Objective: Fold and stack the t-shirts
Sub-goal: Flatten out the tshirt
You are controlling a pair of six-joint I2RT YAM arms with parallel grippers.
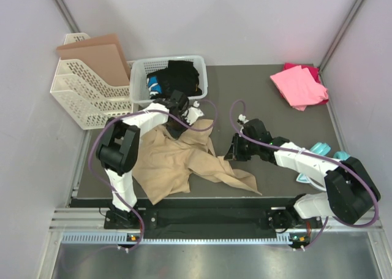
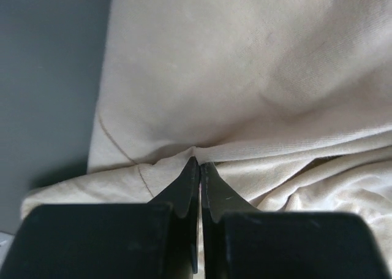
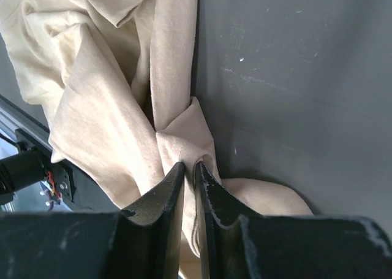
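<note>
The tan t-shirt (image 1: 177,165) lies crumpled on the dark mat (image 1: 257,95), left of centre. My left gripper (image 1: 178,128) sits at its far edge; in the left wrist view the jaws (image 2: 199,164) are shut, with a pucker of tan cloth (image 2: 245,76) pinched at the tips. My right gripper (image 1: 235,152) is at the shirt's right side, shut on a narrow fold of tan cloth (image 3: 177,138) that runs down between the jaws (image 3: 189,167). At the far right corner a bright pink t-shirt (image 1: 297,86) lies on a darker magenta one (image 1: 311,70), away from both grippers.
A white basket (image 1: 139,83) holding black cloth stands just behind the left gripper. A white file rack (image 1: 82,98) with a brown cardboard sheet (image 1: 98,55) stands at the far left. Teal objects (image 1: 320,149) lie beside the right arm.
</note>
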